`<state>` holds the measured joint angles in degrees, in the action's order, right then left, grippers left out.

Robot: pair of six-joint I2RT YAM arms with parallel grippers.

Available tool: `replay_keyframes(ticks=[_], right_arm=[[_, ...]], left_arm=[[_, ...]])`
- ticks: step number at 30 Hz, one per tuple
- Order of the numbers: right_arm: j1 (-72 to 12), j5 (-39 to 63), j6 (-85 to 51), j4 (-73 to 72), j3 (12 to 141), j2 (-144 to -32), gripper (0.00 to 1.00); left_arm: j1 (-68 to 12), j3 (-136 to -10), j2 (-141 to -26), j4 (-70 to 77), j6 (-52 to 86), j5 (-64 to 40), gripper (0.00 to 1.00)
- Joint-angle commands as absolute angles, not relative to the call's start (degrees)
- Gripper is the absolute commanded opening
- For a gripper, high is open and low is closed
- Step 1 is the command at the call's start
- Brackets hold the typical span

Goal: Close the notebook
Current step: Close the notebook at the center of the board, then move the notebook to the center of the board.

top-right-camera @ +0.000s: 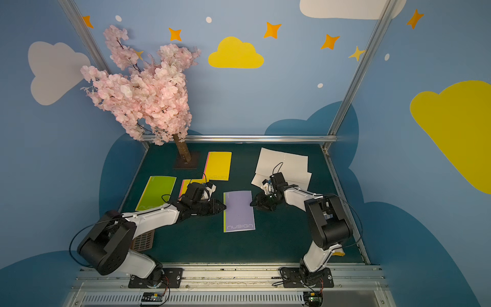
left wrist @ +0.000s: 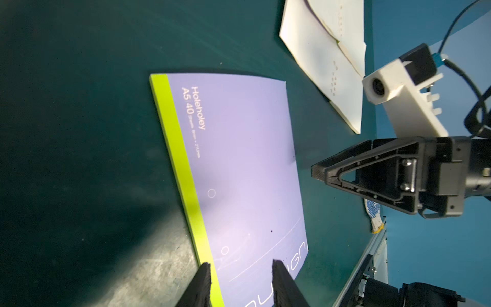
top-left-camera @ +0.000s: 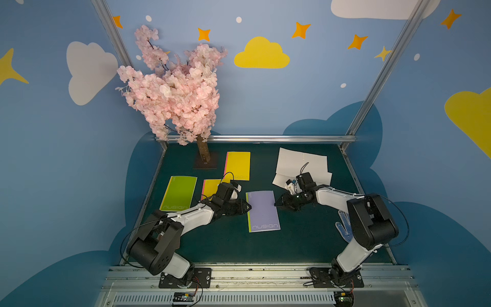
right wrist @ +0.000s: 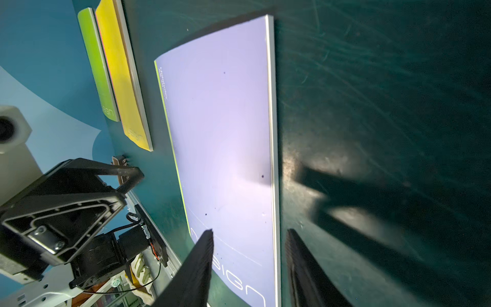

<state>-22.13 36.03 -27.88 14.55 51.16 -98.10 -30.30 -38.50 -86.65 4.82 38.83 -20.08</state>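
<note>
Notebook [top-left-camera: 263, 212] closed, left pincer [left wrist: 241, 263] spread astride spine, right pincer [right wrist: 249, 231] spread astride fore-edge, finger bases cropped.

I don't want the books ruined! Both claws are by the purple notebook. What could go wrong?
The left gripper and right gripper sit at opposite edges of the purple notebook; pushing inward might buckle its cover. The white notebook behind lies open; the right arm might crumple its pages.
</note>
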Motion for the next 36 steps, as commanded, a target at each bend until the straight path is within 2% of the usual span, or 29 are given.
replay_keyframes(ticks=[1,19,28,36], right_arm=[[-22.76,36.32,-28.41,13.62,50.68,-98.99,0.45],[-24.08,36.25,-29.18,11.87,49.92,-101.25,0.42],[-24.61,36.67,-29.60,10.74,50.24,-102.74,0.35],[-25.13,37.43,-29.97,9.80,50.93,-104.22,0.34]], left_arm=[[-30.67,-37.95,-87.81,3.60,39.27,-19.84,0.39],[-30.94,-39.80,-93.23,3.43,39.73,-21.42,0.37],[-30.95,-40.90,-94.90,2.52,39.77,-21.64,0.36],[-30.31,-42.79,-96.80,1.77,39.30,-21.76,0.35]])
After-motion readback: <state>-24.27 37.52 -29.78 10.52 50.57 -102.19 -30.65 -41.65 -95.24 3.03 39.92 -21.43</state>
